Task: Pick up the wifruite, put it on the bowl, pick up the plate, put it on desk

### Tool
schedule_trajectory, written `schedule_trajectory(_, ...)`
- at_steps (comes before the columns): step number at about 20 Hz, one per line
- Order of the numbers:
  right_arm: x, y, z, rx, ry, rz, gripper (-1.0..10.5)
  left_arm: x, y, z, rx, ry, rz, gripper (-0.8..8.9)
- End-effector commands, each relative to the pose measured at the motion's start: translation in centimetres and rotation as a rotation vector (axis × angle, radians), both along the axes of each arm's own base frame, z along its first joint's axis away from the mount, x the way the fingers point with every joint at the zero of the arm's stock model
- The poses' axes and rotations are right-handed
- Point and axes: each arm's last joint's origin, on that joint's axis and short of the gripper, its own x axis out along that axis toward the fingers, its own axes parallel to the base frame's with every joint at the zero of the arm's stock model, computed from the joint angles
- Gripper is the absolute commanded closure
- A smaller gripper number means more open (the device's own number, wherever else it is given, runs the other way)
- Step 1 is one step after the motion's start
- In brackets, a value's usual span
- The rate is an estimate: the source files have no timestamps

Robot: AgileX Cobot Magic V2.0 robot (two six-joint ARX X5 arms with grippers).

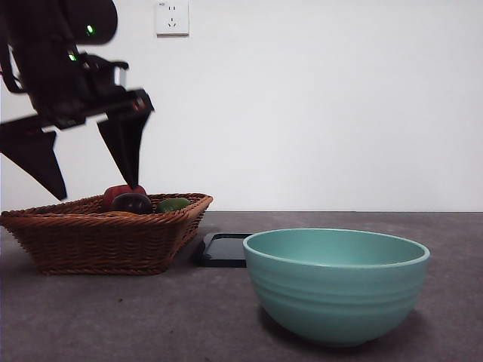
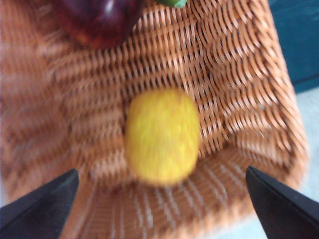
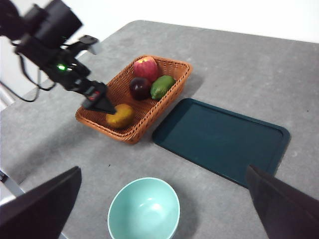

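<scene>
The wifruite (image 2: pixel 162 135), a small orange-brown fruit, lies in the near end of a wicker basket (image 3: pixel 149 107); it also shows from above as the wifruite (image 3: pixel 120 115). The front view hides most of it behind the basket wall. My left gripper (image 1: pixel 98 188) hangs open just above the basket, its jaws spread either side of the fruit without touching it. The teal bowl (image 1: pixel 336 283) stands empty on the desk (image 1: pixel 151 317), to the right of the basket. A dark teal plate (image 3: pixel 222 139) lies flat beside the basket. My right gripper (image 3: pixel 162 169) is open and empty, high above the desk.
The basket (image 1: pixel 98 234) also holds a red apple (image 3: pixel 146 67), a dark purple fruit (image 3: pixel 139 87) and a green fruit (image 3: pixel 162 86) at its far end. The plate's edge (image 1: pixel 223 249) shows between basket and bowl. A wall socket (image 1: pixel 172 16) sits behind.
</scene>
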Motion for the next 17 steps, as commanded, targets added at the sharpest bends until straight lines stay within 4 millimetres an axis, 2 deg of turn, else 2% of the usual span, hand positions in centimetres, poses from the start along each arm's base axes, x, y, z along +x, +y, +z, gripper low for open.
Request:
schedule_trajectory(1,-0.2,0.0,0.5,0.011,-0.02,0.004,3.8,1.1,-0.9,-0.8,0.012,-0.012,-0.037,1.92)
schedule_trajectory(6,-0.2,0.0,0.5,0.012,-0.018,0.006,3.8,2.4,-1.4,-3.1,0.059,-0.006,-0.039,1.92)
schedule_trajectory(13,-0.2,0.0,0.5,0.009,-0.012,0.006,3.8,3.3,-1.7,-5.4,0.082,0.038,-0.038,1.98)
schedule_trajectory(14,-0.2,0.0,0.5,0.009,-0.012,0.006,3.8,3.3,-1.7,-5.5,0.082,0.041,-0.037,2.25)
schedule_trajectory(17,-0.2,0.0,0.5,0.009,-0.013,0.005,3.8,3.3,-1.7,-5.5,0.08,0.043,-0.031,4.85)
